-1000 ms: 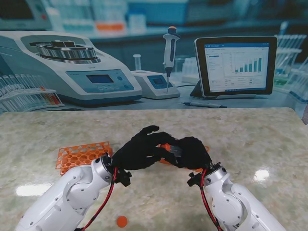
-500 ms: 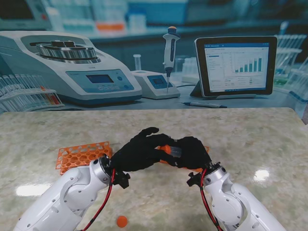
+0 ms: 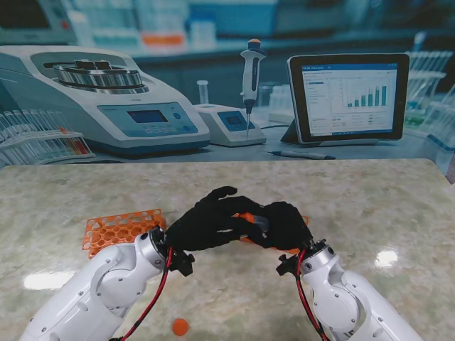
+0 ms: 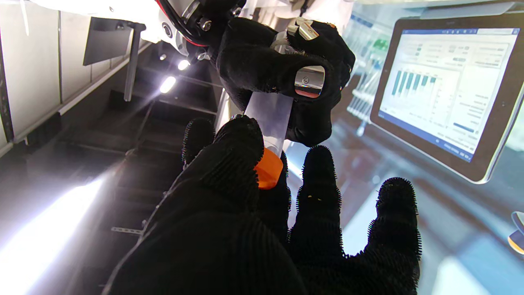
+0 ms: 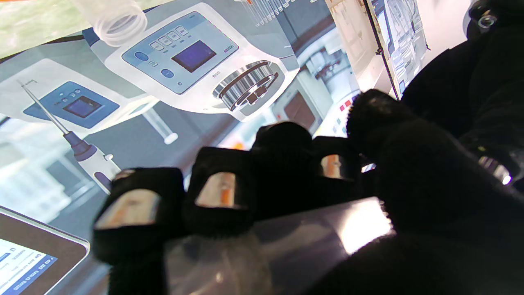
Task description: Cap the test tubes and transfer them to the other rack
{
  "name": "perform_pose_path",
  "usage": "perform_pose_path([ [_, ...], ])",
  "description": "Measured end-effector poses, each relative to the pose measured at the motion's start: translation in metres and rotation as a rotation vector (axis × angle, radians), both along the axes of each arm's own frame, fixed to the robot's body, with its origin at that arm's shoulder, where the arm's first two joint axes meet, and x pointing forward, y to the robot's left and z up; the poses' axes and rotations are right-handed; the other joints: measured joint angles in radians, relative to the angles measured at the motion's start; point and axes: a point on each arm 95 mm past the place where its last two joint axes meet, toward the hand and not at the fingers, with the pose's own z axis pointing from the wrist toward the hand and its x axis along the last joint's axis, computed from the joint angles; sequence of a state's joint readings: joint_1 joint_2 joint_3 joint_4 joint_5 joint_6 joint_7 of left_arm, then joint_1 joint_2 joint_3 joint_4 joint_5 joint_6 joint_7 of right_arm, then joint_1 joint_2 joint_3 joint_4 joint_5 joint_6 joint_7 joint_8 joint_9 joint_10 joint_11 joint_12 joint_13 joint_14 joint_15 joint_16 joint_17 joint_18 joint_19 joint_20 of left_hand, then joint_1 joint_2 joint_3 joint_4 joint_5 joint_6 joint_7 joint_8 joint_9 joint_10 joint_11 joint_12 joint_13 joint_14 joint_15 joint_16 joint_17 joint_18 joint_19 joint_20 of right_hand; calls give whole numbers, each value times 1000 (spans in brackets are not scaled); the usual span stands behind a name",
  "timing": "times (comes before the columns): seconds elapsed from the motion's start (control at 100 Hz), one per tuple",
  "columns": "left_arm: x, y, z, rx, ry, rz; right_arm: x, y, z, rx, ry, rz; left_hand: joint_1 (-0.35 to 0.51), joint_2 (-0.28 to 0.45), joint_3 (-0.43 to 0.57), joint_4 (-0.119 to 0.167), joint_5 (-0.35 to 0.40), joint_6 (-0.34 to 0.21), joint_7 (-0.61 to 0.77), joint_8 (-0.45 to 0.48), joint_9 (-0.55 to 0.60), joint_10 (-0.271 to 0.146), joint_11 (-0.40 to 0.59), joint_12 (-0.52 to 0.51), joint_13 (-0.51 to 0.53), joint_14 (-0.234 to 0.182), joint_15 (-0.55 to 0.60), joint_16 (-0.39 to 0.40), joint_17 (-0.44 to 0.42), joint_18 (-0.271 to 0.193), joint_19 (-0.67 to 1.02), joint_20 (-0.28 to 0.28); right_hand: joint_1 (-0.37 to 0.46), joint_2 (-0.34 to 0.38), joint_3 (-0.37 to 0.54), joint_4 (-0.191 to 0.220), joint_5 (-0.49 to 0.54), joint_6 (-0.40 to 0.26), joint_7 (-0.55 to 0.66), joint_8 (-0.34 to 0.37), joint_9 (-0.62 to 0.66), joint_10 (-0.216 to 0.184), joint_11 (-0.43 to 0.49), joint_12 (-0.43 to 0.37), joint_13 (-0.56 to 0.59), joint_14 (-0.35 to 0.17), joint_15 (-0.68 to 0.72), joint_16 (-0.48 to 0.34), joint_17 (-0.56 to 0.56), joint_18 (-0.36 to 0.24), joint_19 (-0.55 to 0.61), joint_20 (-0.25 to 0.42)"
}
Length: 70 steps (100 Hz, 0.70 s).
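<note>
The left hand [image 3: 206, 226] has barely shifted, pinching the orange cap [image 4: 268, 169] onto the clear test tube [image 4: 268, 116] that the right hand [image 3: 284, 226] clasps, over the orange rack [image 3: 121, 229] right of centre.

Bright overhead glare (blurred backdrop)

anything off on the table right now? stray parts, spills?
One thing: a loose orange cap lies alone on the marble table, nearer to me than the left arm and apart from the orange rack. No spill visible. The left hand and right hand meet on a tube with its cap.
</note>
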<state>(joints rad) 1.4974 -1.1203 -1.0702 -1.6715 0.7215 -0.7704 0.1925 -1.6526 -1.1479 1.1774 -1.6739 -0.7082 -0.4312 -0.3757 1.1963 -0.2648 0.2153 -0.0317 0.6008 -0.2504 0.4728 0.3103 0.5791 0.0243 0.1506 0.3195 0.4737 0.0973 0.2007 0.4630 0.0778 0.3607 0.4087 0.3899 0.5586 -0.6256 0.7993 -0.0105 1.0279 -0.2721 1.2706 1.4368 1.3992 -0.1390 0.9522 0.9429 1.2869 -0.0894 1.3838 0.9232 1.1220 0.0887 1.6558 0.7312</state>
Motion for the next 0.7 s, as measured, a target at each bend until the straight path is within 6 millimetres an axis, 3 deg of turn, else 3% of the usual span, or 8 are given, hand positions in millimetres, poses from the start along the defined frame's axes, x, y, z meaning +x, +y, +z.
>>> perform_pose_path([
  [0.22,2,-1,0,14,1,17,0,0,0,0,0,1,-4,0,-22,0,4,18,-27,-19,7,-2,13,8,17,0,45,81,15,0,57,27,0,0,0,0,0,0,0,0,0,0,0,0,0,0,0,0,0,1,0,0],
  [0.51,4,-3,2,29,-9,29,-1,1,-1,-2,1,8,-29,-22,-23,0,14,9,-32,-20,28,-8,49,80,24,-2,99,203,51,-9,222,140,0,0,0,0,0,0,0,0,0,0,0,0,0,0,0,-6,0,2,0,0],
  [0.58,5,-4,3,39,-18,34,-2,1,-1,-3,2,12,-30,-31,-24,0,15,8,-34,-21,40,-11,59,101,24,-2,116,323,65,-16,290,188,0,0,0,0,0,0,0,0,0,0,0,0,0,0,0,-6,0,2,-1,-1],
  [0.7,5,-5,5,55,-40,41,-4,1,-2,-6,4,16,-30,-55,-24,-1,31,8,-59,-36,70,-11,63,104,59,-2,123,435,91,-30,385,237,0,0,0,0,0,1,0,0,0,0,0,0,0,0,0,-8,0,2,-2,-1],
])
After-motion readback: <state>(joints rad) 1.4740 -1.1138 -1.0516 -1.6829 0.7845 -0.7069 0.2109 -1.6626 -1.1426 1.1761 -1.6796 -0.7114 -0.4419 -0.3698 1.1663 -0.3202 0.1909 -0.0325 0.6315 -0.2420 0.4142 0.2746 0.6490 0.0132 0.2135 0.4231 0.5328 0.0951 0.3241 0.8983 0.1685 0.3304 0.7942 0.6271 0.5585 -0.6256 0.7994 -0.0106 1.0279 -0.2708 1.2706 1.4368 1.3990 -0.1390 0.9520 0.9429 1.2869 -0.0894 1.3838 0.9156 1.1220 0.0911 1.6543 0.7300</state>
